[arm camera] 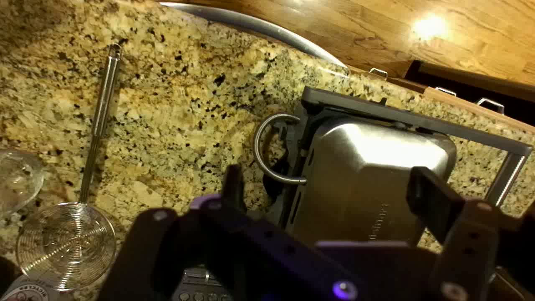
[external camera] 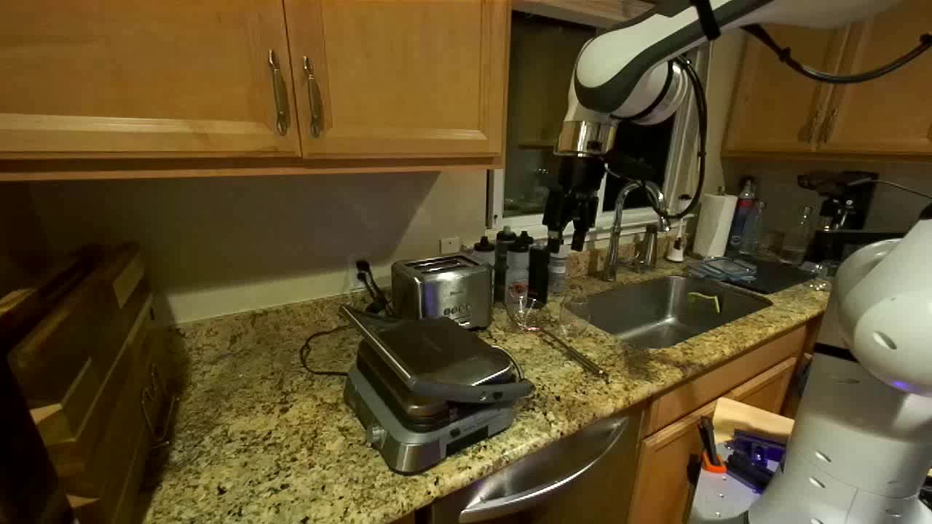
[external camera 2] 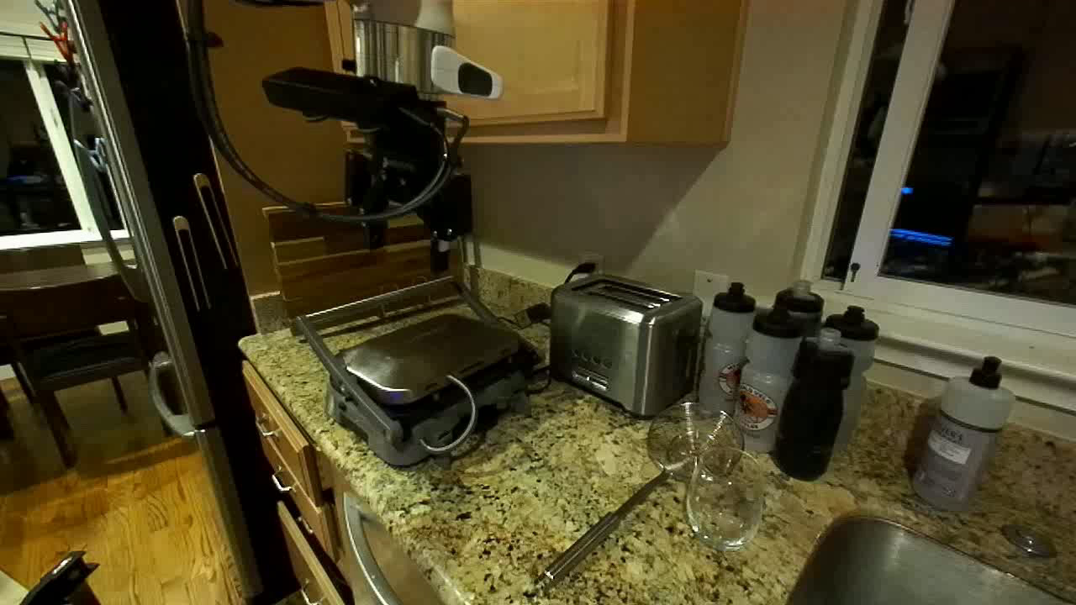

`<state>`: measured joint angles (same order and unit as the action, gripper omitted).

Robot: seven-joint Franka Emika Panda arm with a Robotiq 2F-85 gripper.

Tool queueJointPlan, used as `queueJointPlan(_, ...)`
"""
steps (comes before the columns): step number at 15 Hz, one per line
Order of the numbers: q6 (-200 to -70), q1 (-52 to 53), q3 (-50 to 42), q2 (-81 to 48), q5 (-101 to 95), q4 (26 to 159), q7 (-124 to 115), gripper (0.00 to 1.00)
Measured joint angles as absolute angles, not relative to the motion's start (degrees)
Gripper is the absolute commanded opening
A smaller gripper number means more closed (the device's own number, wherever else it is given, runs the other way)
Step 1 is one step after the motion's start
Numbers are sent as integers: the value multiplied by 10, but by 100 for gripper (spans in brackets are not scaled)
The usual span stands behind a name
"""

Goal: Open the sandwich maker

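Note:
The sandwich maker is low and grey-silver, with its lid down. It sits on the counter in both exterior views [external camera: 444, 353] [external camera 2: 437, 349] and in the wrist view [arm camera: 355, 196]. Its bar handle [external camera 2: 382, 301] stands out along the side away from the toaster's sink side; it also shows in the wrist view [arm camera: 508, 175]. My gripper hangs pointing down above the counter, apart from the sandwich maker, in both exterior views [external camera: 567, 239] [external camera 2: 408, 244]. In the wrist view my gripper [arm camera: 326, 175] is open, its fingertips wide apart with nothing held. The gripper body hides the lid's lower part there.
A steel toaster [external camera: 444, 291] stands behind the sandwich maker by the wall. Several bottles [external camera 2: 761, 378], a clear glass [external camera 2: 725, 504] and a wire strainer [arm camera: 67, 246] are nearby. A sink [external camera: 670, 320] lies beyond. Wall cabinets [external camera: 393, 73] hang above; wooden boards [external camera: 87, 364] stand at the counter's end.

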<state>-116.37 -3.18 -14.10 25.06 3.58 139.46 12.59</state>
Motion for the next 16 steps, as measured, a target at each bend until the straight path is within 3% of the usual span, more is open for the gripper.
queueJointPlan(9, -1164, -33, -134, 248, 36, 1394, 120, 100)
queueJointPlan(16, -1169, -29, -51, 184, 36, 1349, 18, 100)
